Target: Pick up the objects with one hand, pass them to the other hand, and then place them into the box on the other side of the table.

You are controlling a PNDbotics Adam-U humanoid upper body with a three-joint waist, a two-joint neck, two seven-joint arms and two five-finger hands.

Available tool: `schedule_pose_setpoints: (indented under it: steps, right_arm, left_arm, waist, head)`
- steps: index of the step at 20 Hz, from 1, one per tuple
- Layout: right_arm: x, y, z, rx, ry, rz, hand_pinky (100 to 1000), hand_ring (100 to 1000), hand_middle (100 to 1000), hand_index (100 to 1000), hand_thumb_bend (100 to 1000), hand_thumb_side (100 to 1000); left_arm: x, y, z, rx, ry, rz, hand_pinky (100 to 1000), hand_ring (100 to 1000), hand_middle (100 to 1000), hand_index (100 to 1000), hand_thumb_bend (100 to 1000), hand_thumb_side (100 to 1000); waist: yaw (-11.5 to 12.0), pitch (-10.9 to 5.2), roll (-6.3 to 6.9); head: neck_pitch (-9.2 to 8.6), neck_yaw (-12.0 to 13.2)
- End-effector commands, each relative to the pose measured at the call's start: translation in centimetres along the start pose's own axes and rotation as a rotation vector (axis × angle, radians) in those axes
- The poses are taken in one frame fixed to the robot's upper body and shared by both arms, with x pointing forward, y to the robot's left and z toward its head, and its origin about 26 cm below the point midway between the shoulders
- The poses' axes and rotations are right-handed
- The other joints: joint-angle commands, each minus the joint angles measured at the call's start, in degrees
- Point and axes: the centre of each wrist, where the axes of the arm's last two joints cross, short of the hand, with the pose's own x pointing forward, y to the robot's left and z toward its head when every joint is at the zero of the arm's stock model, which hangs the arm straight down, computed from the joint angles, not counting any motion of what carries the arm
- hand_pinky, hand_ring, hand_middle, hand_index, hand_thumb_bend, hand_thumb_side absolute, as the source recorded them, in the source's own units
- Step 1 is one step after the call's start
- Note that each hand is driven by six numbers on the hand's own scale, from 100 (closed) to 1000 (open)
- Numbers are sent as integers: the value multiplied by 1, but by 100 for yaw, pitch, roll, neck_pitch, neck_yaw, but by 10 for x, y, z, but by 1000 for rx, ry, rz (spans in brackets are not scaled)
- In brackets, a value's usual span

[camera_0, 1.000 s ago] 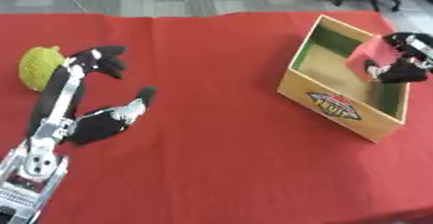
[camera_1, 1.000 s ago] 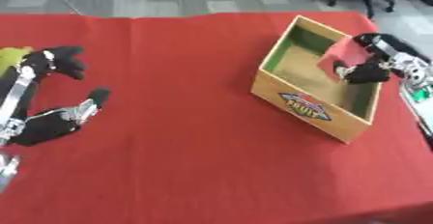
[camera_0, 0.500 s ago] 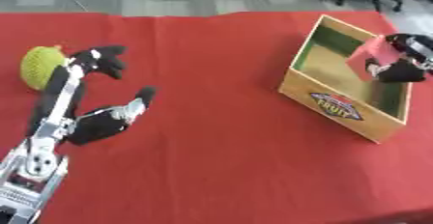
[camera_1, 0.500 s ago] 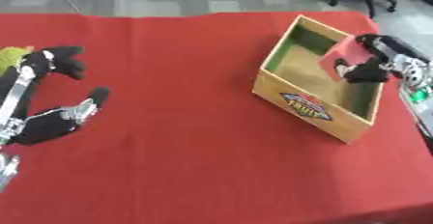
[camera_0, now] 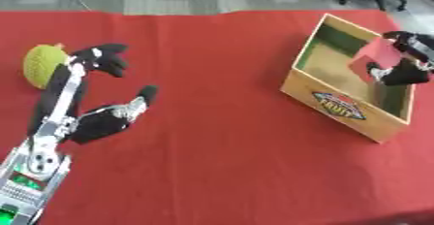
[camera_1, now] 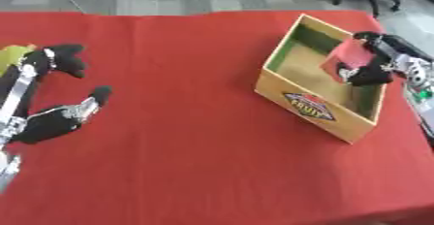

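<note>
The bench (camera_0: 220, 49) is covered edge to edge by a red cloth of smooth, matte weave. Toward its right side a rectangular wooden box (camera_0: 339, 105) stands open-topped, with pale plank walls, a green-tinted inner lining and a diamond-shaped fruit label on its near face. Over the box's far right corner the right robot hand (camera_0: 405, 69) is seen, its dark fingers curled round a thick red block (camera_0: 379, 57), which is held inside the box's outline, above the floor of the box as far as can be judged. At the left side the left robot hand (camera_0: 106, 117) is held over the cloth with fingers spread and relaxed, nothing gripped. Just beside the back of that hand a rounded yellow-green fruit (camera_0: 42, 64) with a bumpy skin lies on the cloth.
</note>
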Motion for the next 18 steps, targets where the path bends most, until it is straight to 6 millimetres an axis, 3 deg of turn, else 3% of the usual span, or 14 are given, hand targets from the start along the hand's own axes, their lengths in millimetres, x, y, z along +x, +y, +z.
schedule_pose_setpoints:
  steps: [1,8,11,14,15,16,17,18]
  right_arm:
    - [1,-16,1,-53,8,26,947,874,705,962,192,405]
    - [2,-16,2,-51,-1,35,961,885,728,981,247,406]
    - [1,-16,2,-38,-8,49,986,906,762,1000,358,375]
    - [0,-14,2,-20,-10,53,1000,921,817,1000,250,347]
    - [0,-14,2,-14,-14,52,1000,926,829,1000,256,328]
    - [1,-13,2,-6,-22,52,1000,933,844,1000,399,167]
    - [2,-13,2,4,-35,53,1000,936,848,1000,411,105]
    - [3,-13,2,8,-49,57,1000,943,854,1000,457,277]
  left_arm:
    - [2,8,-2,19,-15,-14,825,593,588,820,498,421]
    - [2,9,-2,24,-15,-13,825,592,579,819,503,423]
    - [2,9,-2,24,-13,-12,825,591,577,819,502,421]
    - [2,9,-2,26,-12,-13,825,591,576,819,502,420]
    - [2,9,-2,27,-12,-13,825,591,576,819,502,420]
    - [2,9,-2,27,-12,-13,825,591,575,819,503,421]
    - [2,9,-2,28,-11,-14,825,591,575,819,503,421]
    - [2,9,-2,29,-10,-14,825,591,575,819,504,422]
  waist:
    - [5,-81,-2]
    - [31,-90,-18]
    - [40,-92,-27]
    - [43,-94,-30]
    - [44,-94,-30]
    - [46,-93,-30]
    - [46,-92,-30]
    - [46,-91,-31]
  head:
    - [-3,4]
    - [-12,34]
    - [-15,48]
    - [-18,56]
    - [-19,57]
    - [-19,55]
    - [-19,53]
    - [-18,52]
